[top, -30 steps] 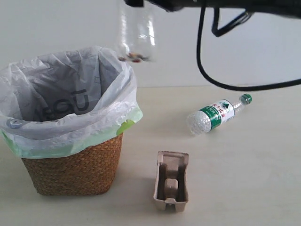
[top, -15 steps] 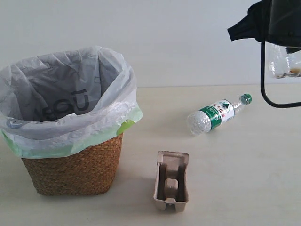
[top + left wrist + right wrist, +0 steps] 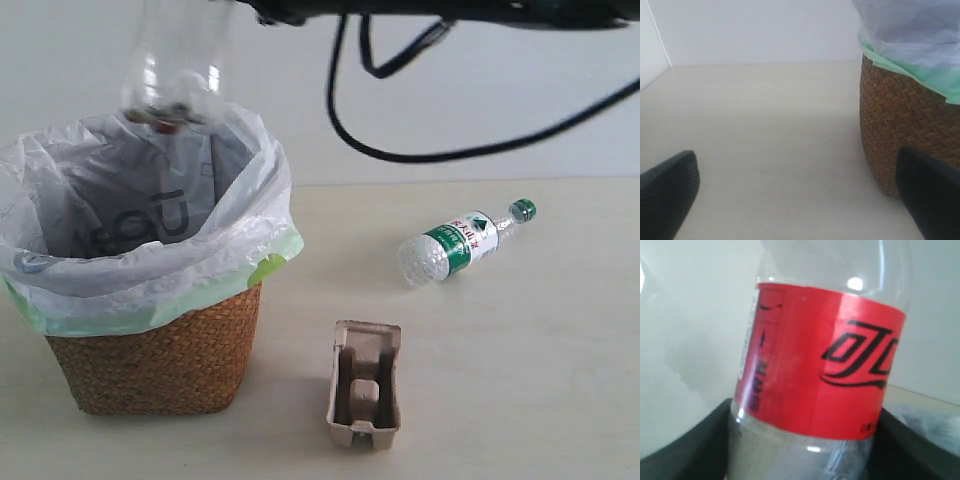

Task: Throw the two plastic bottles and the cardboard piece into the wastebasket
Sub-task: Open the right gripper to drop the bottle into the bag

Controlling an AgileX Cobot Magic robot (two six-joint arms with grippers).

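My right gripper [image 3: 805, 450] is shut on the larger clear bottle [image 3: 820, 365] with the red label, a dark finger on each side of it. In the exterior view that bottle [image 3: 175, 75] hangs over the back of the wastebasket's open mouth, its top cut off by the frame edge. The wicker wastebasket [image 3: 160, 350] with its white bag stands at the left. On the table lie the smaller green-capped bottle [image 3: 455, 245] at the right and the cardboard piece [image 3: 365, 385] at the front. My left gripper [image 3: 800, 200] is open and empty, low beside the wastebasket [image 3: 910, 120].
The right arm and its black cable [image 3: 400, 150] stretch across the top of the exterior view. Pale tabletop [image 3: 520, 380] lies bare around the cardboard piece and the smaller bottle. A white wall [image 3: 450, 90] stands behind.
Half a second ago the held bottle was at the far right; now it has swung left and hangs over the wastebasket. The smaller bottle and the cardboard have not moved.
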